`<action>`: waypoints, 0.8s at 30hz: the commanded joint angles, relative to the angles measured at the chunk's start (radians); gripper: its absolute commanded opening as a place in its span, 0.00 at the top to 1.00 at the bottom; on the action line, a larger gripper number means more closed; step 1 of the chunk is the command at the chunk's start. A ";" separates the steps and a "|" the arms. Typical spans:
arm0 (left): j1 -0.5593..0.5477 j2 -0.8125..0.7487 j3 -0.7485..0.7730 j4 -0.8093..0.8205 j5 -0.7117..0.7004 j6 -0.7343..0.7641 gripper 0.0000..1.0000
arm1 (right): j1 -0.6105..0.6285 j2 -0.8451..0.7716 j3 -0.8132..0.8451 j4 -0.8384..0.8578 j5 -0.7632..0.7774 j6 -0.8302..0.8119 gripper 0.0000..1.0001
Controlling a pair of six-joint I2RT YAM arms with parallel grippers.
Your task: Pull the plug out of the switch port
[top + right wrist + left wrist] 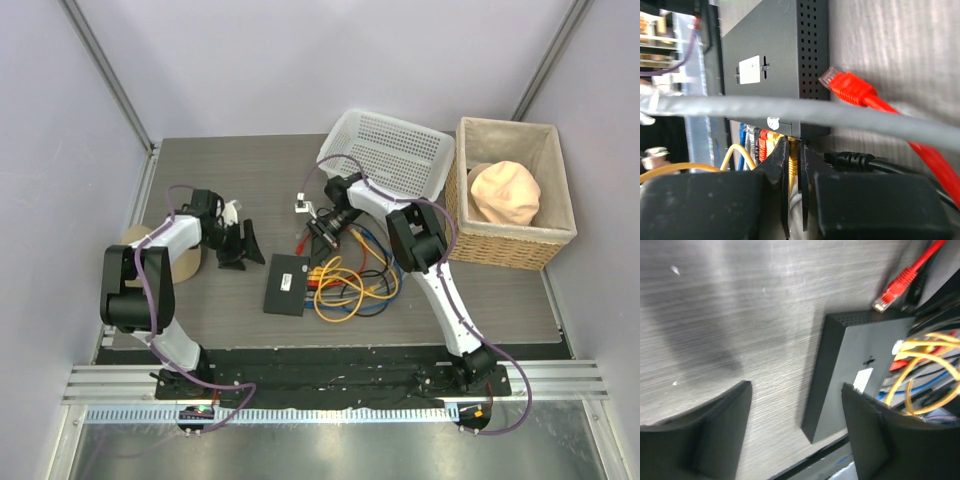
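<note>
The switch [286, 285] is a flat black box lying on the table, with a row of blue, grey, red and yellow plugs in its ports on the right edge. My right gripper [796, 145] reaches down at that edge, shut with nothing in it, close by a yellow plug [793, 157] at the port. In the top view the right gripper [318, 250] sits just above the switch's far right corner. My left gripper [240, 245] hovers left of the switch, open with nothing in it. In the left wrist view the switch [860, 355] lies beyond the left gripper [796, 387]. A loose red plug [847, 87] lies beside the switch.
A tangle of yellow, blue and red cables [350, 285] spreads right of the switch. A grey cable [790, 112] crosses the right wrist view. A white mesh basket [390, 150] stands tipped at the back, a wicker basket [510, 195] at the right. A cardboard roll [185, 262] sits under the left arm.
</note>
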 commanded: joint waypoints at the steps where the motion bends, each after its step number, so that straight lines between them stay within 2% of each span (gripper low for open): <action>1: 0.024 -0.034 0.058 -0.035 0.131 0.124 0.15 | -0.018 -0.113 0.014 0.067 0.138 -0.020 0.99; 4: 0.015 -0.037 0.034 0.040 0.211 0.158 0.10 | -0.010 -0.138 0.018 0.068 0.141 -0.033 0.99; 9: -0.031 0.041 0.054 0.111 0.300 0.197 0.10 | 0.016 -0.193 0.012 0.045 0.150 -0.093 0.99; 12: -0.051 0.083 0.077 0.131 0.308 0.198 0.11 | 0.027 -0.212 0.006 0.055 0.174 -0.084 0.99; 13: -0.052 0.093 0.092 0.129 0.307 0.197 0.11 | 0.028 -0.213 0.004 0.053 0.182 -0.069 0.97; 14: -0.052 0.099 0.100 0.128 0.297 0.195 0.11 | 0.025 -0.213 -0.002 0.055 0.187 -0.061 0.85; 16: -0.052 0.109 0.107 0.118 0.294 0.200 0.12 | 0.025 -0.204 -0.011 0.047 0.199 -0.046 0.67; 19: -0.052 0.100 0.098 0.111 0.290 0.194 0.12 | 0.021 -0.173 -0.020 0.015 0.213 -0.038 0.59; 24: -0.052 0.063 0.068 0.108 0.297 0.172 0.13 | -0.005 -0.077 0.047 -0.070 0.179 -0.018 0.55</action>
